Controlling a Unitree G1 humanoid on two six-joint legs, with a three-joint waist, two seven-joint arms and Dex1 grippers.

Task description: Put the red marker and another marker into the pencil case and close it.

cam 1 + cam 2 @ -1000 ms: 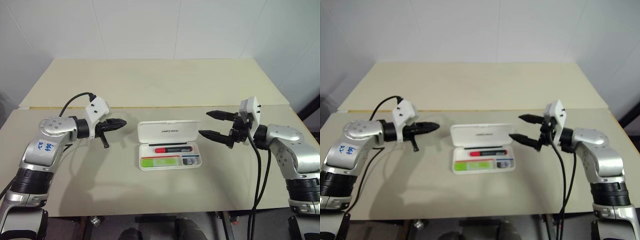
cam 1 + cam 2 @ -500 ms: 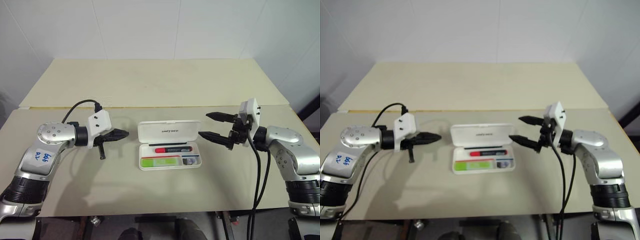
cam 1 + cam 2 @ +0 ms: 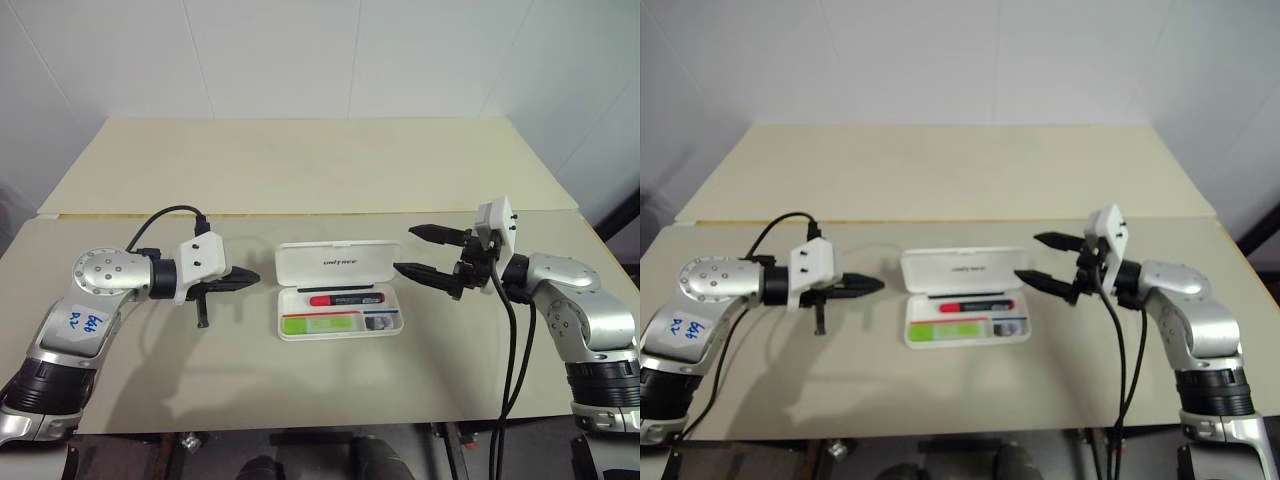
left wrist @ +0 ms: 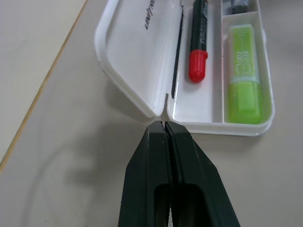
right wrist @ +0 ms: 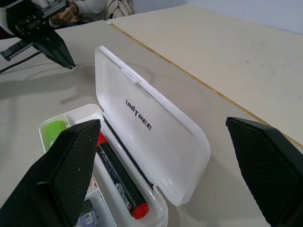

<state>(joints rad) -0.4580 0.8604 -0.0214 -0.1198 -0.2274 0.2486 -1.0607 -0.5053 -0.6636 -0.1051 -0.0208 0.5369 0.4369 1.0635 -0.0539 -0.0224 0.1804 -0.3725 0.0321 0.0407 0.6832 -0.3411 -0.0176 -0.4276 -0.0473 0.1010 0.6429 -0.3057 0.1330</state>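
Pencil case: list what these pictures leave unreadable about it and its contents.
- Lid latch: a small tab on the edge in the right wrist view, too small to tell its shape.
- Small item beside the green marker: cut off by the left wrist view's edge; too small in the head views.
- Red marker label: print too fine to read.
- Pencil case tray end in the right wrist view: hidden behind the right tool's finger.

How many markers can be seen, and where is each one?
2, both inside the open pencil case: the red marker in the compartment nearer the lid, the lime-green marker in the front compartment. No others are visible.
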